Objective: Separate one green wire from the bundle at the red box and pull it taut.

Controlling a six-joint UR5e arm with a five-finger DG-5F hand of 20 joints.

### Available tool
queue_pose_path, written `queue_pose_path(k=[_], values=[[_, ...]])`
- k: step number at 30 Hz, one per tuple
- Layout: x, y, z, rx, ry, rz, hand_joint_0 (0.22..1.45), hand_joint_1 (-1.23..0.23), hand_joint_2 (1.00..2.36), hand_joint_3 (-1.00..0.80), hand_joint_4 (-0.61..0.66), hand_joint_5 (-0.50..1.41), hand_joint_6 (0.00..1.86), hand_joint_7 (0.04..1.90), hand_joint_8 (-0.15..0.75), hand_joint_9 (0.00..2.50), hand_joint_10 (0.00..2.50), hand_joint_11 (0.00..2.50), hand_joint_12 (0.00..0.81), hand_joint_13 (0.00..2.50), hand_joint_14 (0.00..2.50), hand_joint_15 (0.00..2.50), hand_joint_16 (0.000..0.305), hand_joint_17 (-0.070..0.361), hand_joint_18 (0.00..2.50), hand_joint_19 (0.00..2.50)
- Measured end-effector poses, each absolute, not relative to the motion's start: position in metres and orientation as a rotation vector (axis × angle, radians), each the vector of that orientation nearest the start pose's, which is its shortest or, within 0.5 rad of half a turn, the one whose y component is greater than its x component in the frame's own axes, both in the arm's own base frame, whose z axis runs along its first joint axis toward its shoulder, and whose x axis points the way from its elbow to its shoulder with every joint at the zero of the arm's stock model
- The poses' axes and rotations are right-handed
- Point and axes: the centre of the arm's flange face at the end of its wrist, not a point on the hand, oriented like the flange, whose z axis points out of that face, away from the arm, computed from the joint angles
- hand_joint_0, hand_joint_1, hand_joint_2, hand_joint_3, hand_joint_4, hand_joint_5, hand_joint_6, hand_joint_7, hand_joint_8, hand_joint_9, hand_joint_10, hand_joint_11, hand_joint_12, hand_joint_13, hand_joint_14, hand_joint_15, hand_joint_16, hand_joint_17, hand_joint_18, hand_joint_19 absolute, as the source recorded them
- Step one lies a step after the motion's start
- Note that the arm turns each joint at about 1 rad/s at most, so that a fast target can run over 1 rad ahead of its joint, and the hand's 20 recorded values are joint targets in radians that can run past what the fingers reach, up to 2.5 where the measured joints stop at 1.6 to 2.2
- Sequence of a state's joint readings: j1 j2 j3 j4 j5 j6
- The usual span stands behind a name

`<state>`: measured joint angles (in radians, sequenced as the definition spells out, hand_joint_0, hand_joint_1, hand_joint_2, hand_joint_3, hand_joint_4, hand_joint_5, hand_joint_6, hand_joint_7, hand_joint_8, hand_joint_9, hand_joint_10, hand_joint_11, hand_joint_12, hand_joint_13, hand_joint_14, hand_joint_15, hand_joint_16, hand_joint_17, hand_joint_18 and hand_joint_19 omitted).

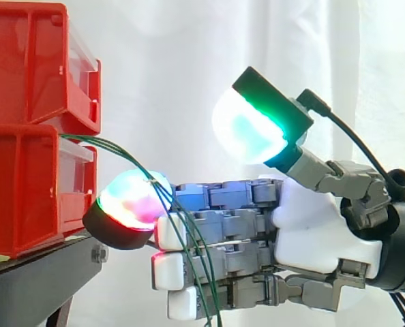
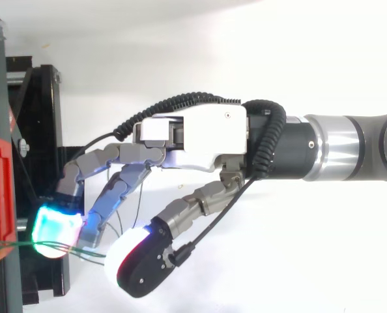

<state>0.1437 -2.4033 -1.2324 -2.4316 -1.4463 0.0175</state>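
A bundle of thin green wires [image 1: 114, 145] comes out between the two stacked red bins [image 1: 25, 191] and arches right. It then drops past my fingers toward the bottom edge. My hand [image 1: 318, 225] reaches in from the right, its fingers bent. One glowing fingertip [image 1: 131, 204] lies just below the wires' arch, close to the lower bin. The thumb [image 1: 247, 129] stands raised above, well apart from the fingers. In the top view the wires [image 2: 11, 244] run from the bin over the cyan fingertip [image 2: 50, 228]. No wire is pinched.
The bins rest on a black stand [image 1: 32, 286] at the left, seen from above as a dark frame [image 2: 43, 130]. A white curtain hangs behind. Open room lies to the right of the bins, around the arm [image 2: 350, 147].
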Motion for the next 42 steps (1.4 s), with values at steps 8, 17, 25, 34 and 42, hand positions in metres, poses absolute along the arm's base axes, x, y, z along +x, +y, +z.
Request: queue_pose_path(k=[8, 17, 25, 34, 42], values=[[0.791, -0.027, 0.186, 1.07, 1.047, 1.352, 0.62, -0.66, 1.01, -0.42, 0.29, -0.13, 0.5, 0.97, 0.273, 0.9, 0.02, 0.47, 0.314, 0.88, 0.02, 0.44, 0.048, 0.107, 0.69, 0.46], [0.791, -0.019, 0.186, 1.078, 1.035, 1.351, 0.65, -0.74, 1.01, -0.39, 0.19, -0.12, 0.5, 1.18, 0.269, 0.9, 0.02, 0.51, 0.313, 0.89, 0.02, 0.46, 0.048, 0.108, 0.71, 0.47], [0.791, -0.018, 0.186, 1.08, 1.033, 1.351, 0.65, -0.76, 1.01, -0.39, 0.15, -0.12, 0.57, 1.2, 0.267, 0.91, 0.02, 0.55, 0.314, 0.91, 0.02, 0.48, 0.049, 0.109, 0.72, 0.47], [0.791, -0.019, 0.186, 1.081, 1.032, 1.351, 0.62, -0.7, 1.01, -0.34, 0.14, -0.16, 0.79, 0.97, 0.278, 0.94, 0.02, 0.58, 0.323, 0.93, 0.02, 0.48, 0.049, 0.11, 0.74, 0.47], [0.793, -0.018, 0.189, 1.088, 1.03, 1.36, 0.64, -0.75, 1.02, -0.23, 0.1, -0.2, 0.88, 0.98, 0.288, 0.9, 0.02, 0.68, 0.334, 0.93, 0.02, 0.51, 0.05, 0.113, 0.76, 0.48]])
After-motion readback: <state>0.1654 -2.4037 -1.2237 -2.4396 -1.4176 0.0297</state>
